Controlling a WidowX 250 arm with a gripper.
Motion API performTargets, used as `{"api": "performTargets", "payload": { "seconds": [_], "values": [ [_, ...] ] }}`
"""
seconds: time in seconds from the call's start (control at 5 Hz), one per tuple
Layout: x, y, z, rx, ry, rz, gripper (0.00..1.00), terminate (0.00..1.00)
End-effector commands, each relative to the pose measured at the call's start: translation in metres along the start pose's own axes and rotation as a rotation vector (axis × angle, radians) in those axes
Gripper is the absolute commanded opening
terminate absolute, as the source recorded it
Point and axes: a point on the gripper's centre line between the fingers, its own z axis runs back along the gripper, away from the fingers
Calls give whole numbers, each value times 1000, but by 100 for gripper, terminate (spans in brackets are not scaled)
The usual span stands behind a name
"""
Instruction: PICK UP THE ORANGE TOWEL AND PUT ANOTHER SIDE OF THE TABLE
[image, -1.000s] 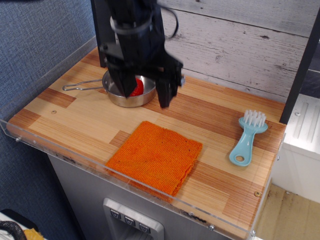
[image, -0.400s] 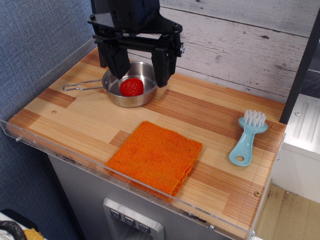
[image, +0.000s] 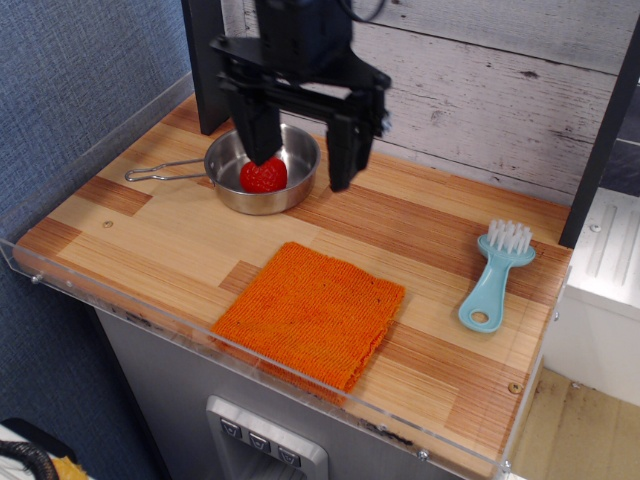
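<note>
The orange towel (image: 308, 314) lies flat and folded at the front middle of the striped wood table (image: 430, 240), its front edge against the clear rim. My black gripper (image: 302, 168) hangs open and empty above the back left of the table, over the right rim of the steel pan (image: 262, 170). Its two fingers point down, wide apart. It is well behind the towel and not touching it.
The steel pan holds a small red strawberry (image: 263, 176) and has a wire handle pointing left. A light blue brush (image: 494, 275) lies at the right. A clear acrylic rim (image: 200, 345) runs along the front and right. A plank wall stands behind.
My gripper has risen off the pan, turned to face squarely, and shifted a little to the right. The red strawberry stays in the pan. The towel has not moved.
</note>
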Motion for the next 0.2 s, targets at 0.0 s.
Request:
{"api": "performTargets", "payload": {
  "seconds": [0.0],
  "values": [
    [3, 2, 12, 5, -37, 2, 100, 100]
  ]
}}
